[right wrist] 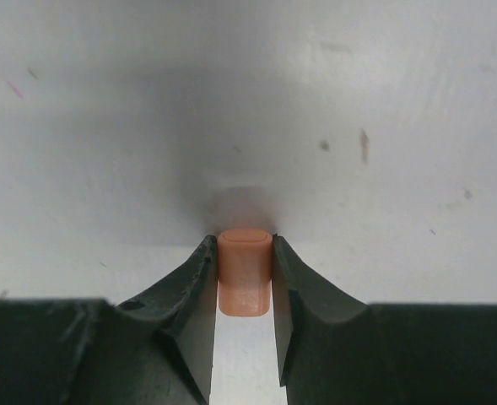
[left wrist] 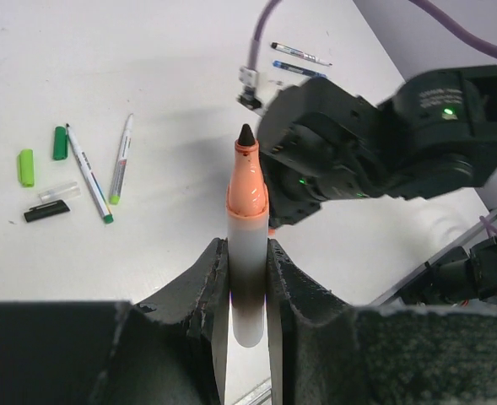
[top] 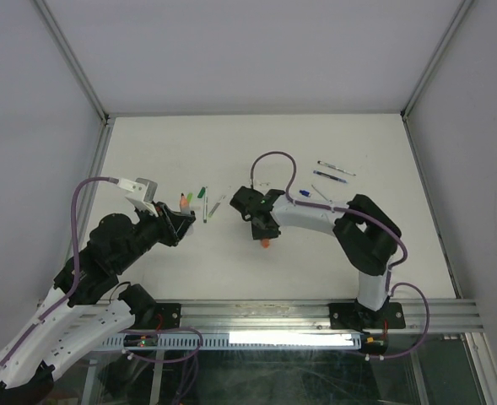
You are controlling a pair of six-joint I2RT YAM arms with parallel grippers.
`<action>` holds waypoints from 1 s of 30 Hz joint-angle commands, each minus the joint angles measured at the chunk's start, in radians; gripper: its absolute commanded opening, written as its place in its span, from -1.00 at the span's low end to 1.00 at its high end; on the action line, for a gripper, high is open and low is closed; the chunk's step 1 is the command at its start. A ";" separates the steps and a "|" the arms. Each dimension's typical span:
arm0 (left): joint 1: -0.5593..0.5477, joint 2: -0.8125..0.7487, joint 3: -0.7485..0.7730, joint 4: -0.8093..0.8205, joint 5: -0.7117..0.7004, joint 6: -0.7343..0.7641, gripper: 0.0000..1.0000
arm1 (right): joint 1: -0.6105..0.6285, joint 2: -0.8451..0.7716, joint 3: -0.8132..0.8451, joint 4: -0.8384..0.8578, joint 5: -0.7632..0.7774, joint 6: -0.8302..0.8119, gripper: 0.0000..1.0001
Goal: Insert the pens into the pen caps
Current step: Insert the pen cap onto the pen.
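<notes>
Orange cap (right wrist: 245, 270) between right fingers (right wrist: 189, 295)

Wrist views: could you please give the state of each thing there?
Pale grey orange-collared marker: uncapped, clamped in left claw.
Stubby orange plastic cap: off, pinched in right claw.
Lime green plastic cap: lying loose.
Dark green plastic cap: lying loose.
Two thin white pens: apparently uncapped, lying flat.

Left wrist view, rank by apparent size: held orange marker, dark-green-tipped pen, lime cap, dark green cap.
1. orange marker, nearest the camera
2. dark-green-tipped pen
3. lime cap and dark green cap: alike
</notes>
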 commanded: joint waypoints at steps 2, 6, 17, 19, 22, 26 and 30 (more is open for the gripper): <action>-0.002 0.009 0.002 0.035 -0.015 -0.008 -1.00 | 0.008 -0.249 -0.242 0.104 -0.066 -0.038 -0.62; -0.002 0.014 0.003 0.035 -0.013 -0.007 -1.00 | 0.009 -0.343 -0.373 0.148 -0.096 -0.027 -0.57; -0.001 0.017 0.003 0.035 -0.015 -0.007 -1.00 | 0.021 -0.337 -0.400 0.076 -0.081 0.032 -0.36; -0.002 0.019 0.004 0.035 -0.013 -0.007 -1.00 | 0.021 -0.335 -0.398 0.063 -0.087 0.050 -0.33; -0.002 0.025 0.003 0.035 -0.012 -0.006 -1.00 | 0.023 -0.326 -0.395 0.049 -0.098 0.078 -0.30; -0.002 0.025 0.002 0.036 -0.013 -0.006 -1.00 | 0.031 -0.308 -0.393 0.036 -0.102 0.099 -0.26; -0.001 0.024 0.003 0.035 -0.013 -0.006 -1.00 | 0.041 -0.296 -0.390 0.017 -0.099 0.115 -0.24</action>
